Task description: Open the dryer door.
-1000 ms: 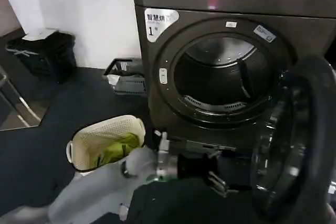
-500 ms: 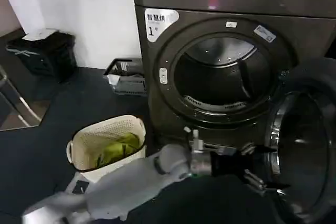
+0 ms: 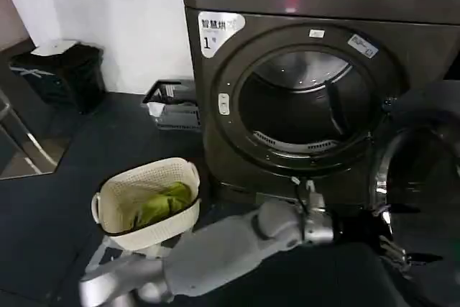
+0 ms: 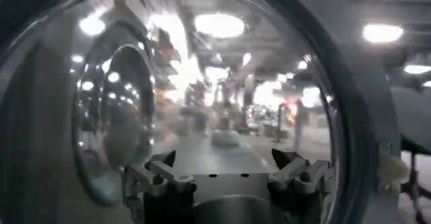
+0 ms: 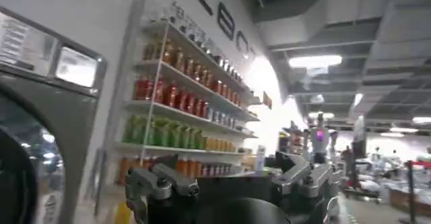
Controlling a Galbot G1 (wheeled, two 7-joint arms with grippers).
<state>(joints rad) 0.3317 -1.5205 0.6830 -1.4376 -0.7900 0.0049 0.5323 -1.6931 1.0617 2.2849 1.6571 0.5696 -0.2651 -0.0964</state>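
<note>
The dark grey-brown dryer (image 3: 215,145) stands with its round drum opening (image 3: 305,106) uncovered. The dryer door (image 3: 420,177) hangs swung out on the right, its chrome rim (image 3: 376,174) facing me. My left arm reaches across low in front of the machine. Its gripper (image 3: 394,246) is open at the door's lower inner edge, holding nothing. In the left wrist view the door's tinted glass (image 4: 202,77) lies just beyond the spread left gripper (image 4: 227,161). My right gripper (image 5: 229,173) is open and empty, off to the side, with the dryer's front (image 5: 40,111) at the edge.
A white laundry basket (image 3: 108,195) with green cloth sits on the dark floor left of the dryer. A black bin (image 3: 61,73) and a low dark crate (image 3: 172,106) stand by the white wall. Shelves of bottles (image 5: 175,97) show beyond the right gripper.
My left arm has swept to the right along the dryer's base, and the door has swung further open to the right with it.
</note>
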